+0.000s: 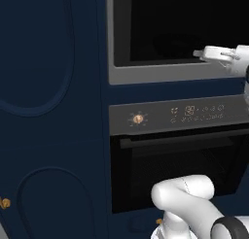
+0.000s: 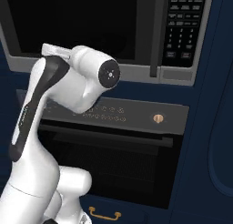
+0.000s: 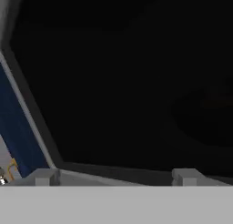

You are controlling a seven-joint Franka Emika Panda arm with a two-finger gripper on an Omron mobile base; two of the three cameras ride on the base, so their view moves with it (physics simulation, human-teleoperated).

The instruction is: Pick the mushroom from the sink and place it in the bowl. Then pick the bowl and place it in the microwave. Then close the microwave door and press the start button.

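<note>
While the arm is raised in front of the wall of built-in appliances, the gripper (image 3: pixel 113 176) is held at the lower lip of the microwave (image 1: pixel 160 75), with its two finger tips (image 3: pixel 42 176) seen well apart in the hand view, so the jaws are spread wide and nothing is held between them. In the left base view the white hand (image 1: pixel 219 54) is seen reaching in from the right at the height of the grey-silver frame under the dark cavity. In the right base view the white forearm and wrist (image 2: pixel 91 75) are placed before the cavity's lower edge, and the narrow button panel (image 2: pixel 182 29) is seen at the microwave's right side. Inside the cavity a faint round dark shape is made out, low and towards the back, which is taken to be the bowl (image 1: pixel 176 42); in the hand view it is seen as a dim rounded form (image 3: pixel 207 120) at the right, ahead of the fingers and apart from them. Whether the mushroom lies in it cannot be told, as the interior is too dark. Below the microwave the oven (image 1: pixel 175 170) is set, with a brass knob (image 1: pixel 138 119) and a digital display (image 1: pixel 197 112) on its control strip. Dark blue cabinet fronts (image 1: pixel 48 111) are seen beside both appliances.
</note>
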